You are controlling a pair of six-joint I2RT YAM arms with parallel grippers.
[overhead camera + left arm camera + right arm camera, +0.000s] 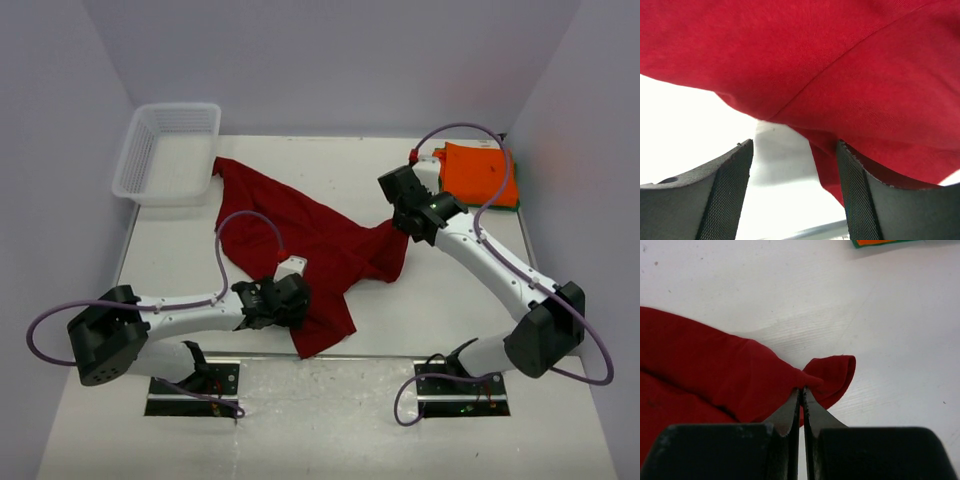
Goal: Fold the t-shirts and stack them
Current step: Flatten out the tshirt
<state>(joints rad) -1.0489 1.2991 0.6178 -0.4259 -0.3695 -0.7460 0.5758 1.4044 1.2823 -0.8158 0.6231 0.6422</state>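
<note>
Right tool pinching red shirt, white table

A robotics lab: plain walls box a white table (arms bolted on).

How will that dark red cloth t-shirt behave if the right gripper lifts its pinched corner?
Probably floppy: the dark red cloth t-shirt bunches where the right gripper pinches it. Likely it would drape and drag, not lift flat. Seems thin, so light.
</note>
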